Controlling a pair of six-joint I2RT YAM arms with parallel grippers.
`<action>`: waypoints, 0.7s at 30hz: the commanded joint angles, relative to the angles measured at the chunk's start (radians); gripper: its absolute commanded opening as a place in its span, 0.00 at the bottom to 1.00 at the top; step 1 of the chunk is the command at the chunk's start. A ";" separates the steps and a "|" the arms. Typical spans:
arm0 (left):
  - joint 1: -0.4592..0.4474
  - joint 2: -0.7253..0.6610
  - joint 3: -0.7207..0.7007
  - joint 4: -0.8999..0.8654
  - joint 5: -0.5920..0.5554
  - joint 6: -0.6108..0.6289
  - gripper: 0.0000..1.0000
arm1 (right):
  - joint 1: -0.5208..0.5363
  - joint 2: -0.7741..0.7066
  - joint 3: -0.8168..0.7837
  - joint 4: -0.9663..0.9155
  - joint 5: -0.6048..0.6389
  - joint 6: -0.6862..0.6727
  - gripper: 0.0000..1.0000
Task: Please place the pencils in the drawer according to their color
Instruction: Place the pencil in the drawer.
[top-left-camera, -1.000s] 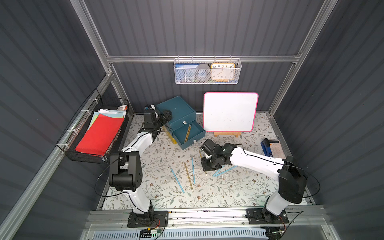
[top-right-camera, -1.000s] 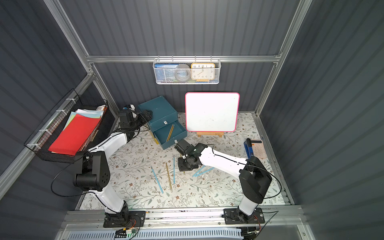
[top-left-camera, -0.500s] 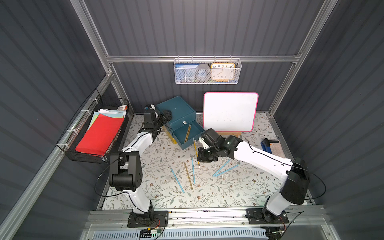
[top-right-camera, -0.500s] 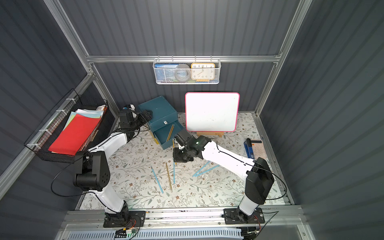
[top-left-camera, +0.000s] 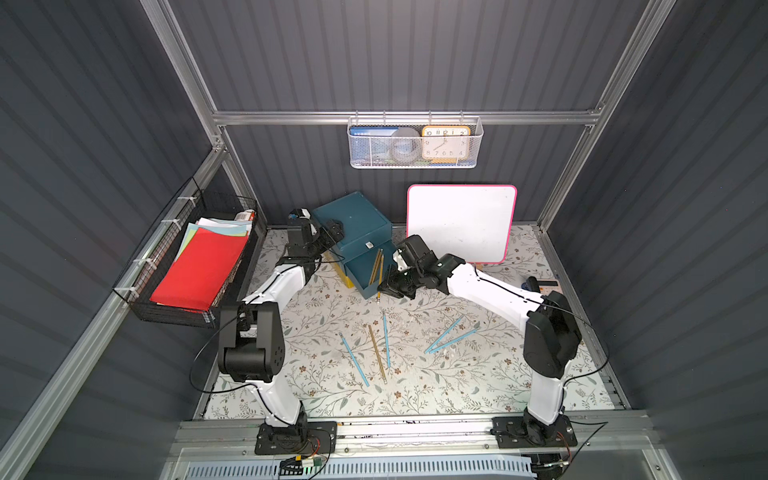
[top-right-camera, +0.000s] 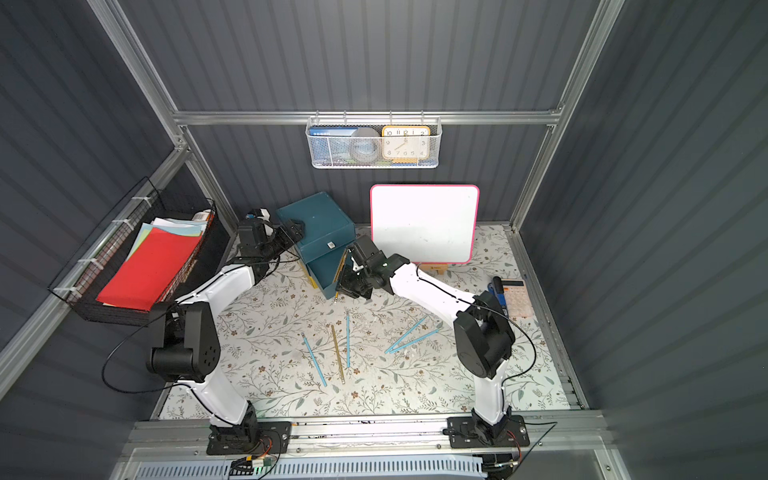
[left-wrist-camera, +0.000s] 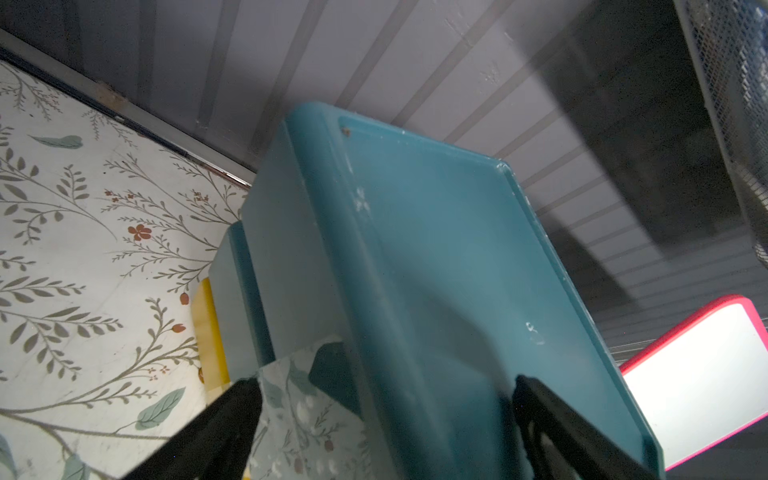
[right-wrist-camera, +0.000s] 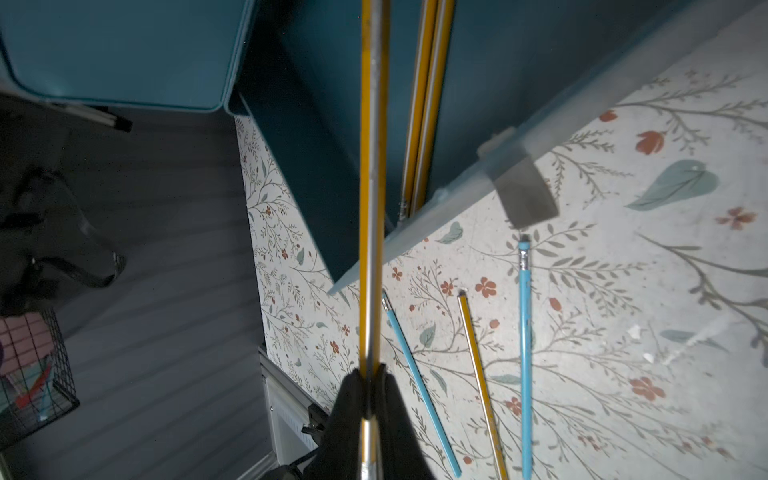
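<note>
Yellow pencil was clamped near one end by the tightly closed right gripper, its length reaching over the open drawer beside the stored pencils. Hazard: the gripped end sat outside the front wall — early release could leave it across the rim, or tipped out.

1. Cabinet: you see teal, with yellow low on the left side.
2. Gripped pencil: golden-yellow with a grey stripe.
3. Drawer pencils: golden-yellow.
4. Light blue pencils: you count four.
5. Loose pencil: golden-yellow.
6. Mat: off-white, with grey-green leaves and rust-red flowers.
7. Whiteboard: white, pink frame.
8. Paper: you see red on top.
</note>
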 joint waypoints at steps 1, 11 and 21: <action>-0.006 -0.013 0.012 0.001 0.005 0.009 1.00 | -0.012 0.039 0.052 0.076 -0.041 0.087 0.00; -0.006 -0.008 0.005 0.007 0.007 0.007 1.00 | -0.040 0.143 0.151 0.083 -0.026 0.128 0.00; -0.008 -0.010 0.001 0.014 0.012 0.003 1.00 | -0.062 0.248 0.265 0.062 0.009 0.142 0.00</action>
